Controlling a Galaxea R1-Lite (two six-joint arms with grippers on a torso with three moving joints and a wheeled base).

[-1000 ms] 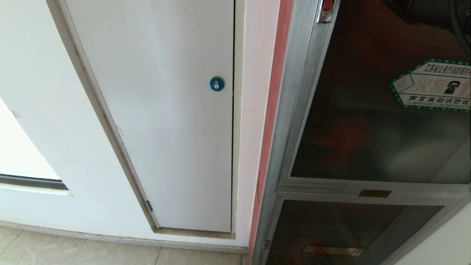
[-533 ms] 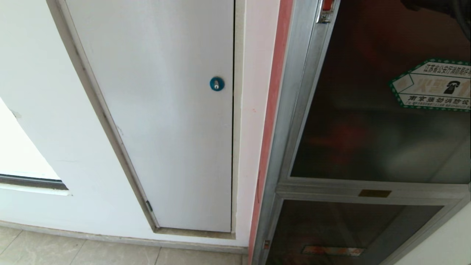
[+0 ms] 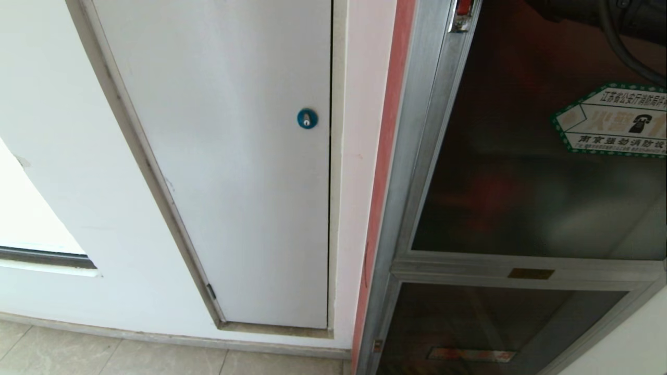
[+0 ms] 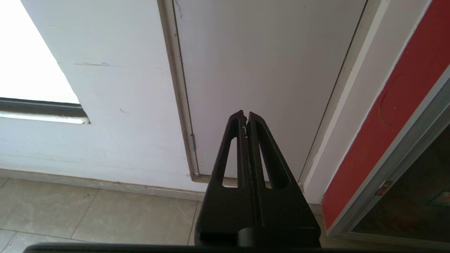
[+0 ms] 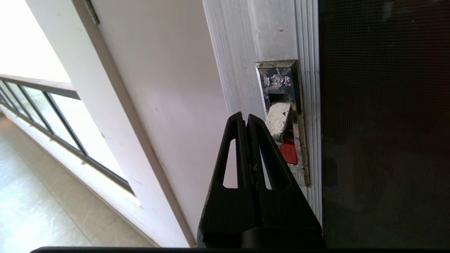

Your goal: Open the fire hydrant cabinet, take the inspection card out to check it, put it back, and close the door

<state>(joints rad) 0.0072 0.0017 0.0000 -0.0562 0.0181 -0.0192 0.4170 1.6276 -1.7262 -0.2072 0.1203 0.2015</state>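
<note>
Now right claw (image 5: 246, 119) pinched closed, empty, just beside the door (image 5: 383, 123) latch (image 5: 281, 119).

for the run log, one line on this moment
door: closed | right gripper: shut, at latch | left gripper: shut, parked

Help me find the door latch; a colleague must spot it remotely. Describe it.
Start at the fire hydrant cabinet, the silver-framed unit right of the plain white panel. On the door frame's left upright sits the latch: a worn metal plate with a tilted lever and a red tab below, unlike the panel's blue round lock.
</note>
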